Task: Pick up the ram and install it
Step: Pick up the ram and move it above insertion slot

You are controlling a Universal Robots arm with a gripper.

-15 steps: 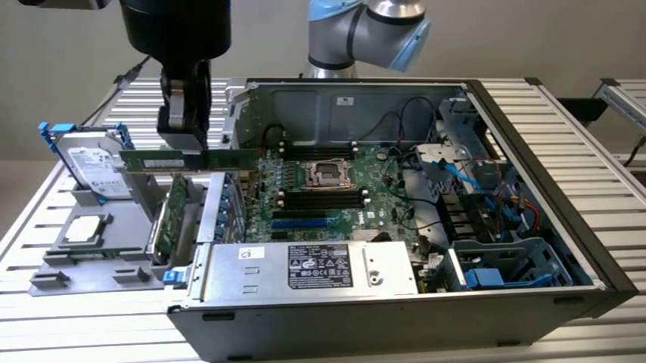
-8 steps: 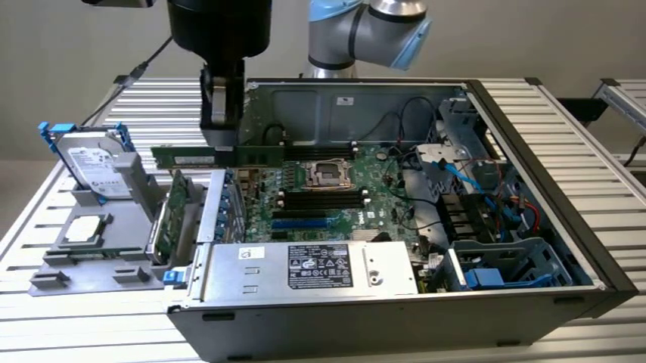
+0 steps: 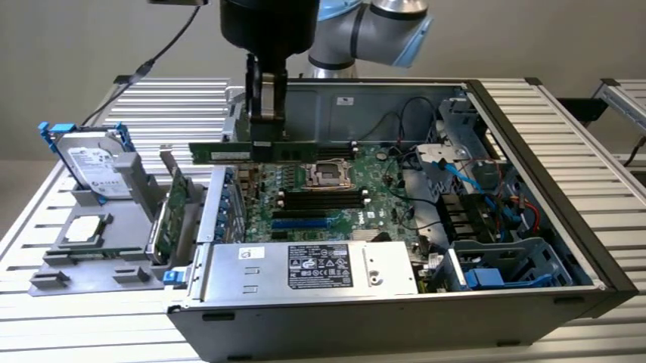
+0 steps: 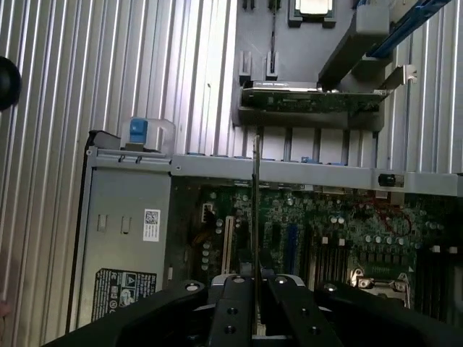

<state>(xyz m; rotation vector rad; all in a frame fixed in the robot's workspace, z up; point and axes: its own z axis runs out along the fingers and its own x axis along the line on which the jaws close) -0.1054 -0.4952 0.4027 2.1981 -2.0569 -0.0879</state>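
Starting past the power supply (image 3: 313, 268) at the case front, across the motherboard (image 3: 265, 210) and its bare black memory slots (image 3: 321, 198), then up: holding the ram (image 3: 217, 153) level, clear above the board, pinched mid-length between fingers (image 3: 271, 113) clamped on it. Looks like mid-carry, not seated yet. Calls for squaring its lower edge over one slot, no tilt.

Little can be read: the power supply label (image 3: 318, 266) at the near side and the hard drive sticker (image 3: 89, 161) (exterior view's left) carry print too small.
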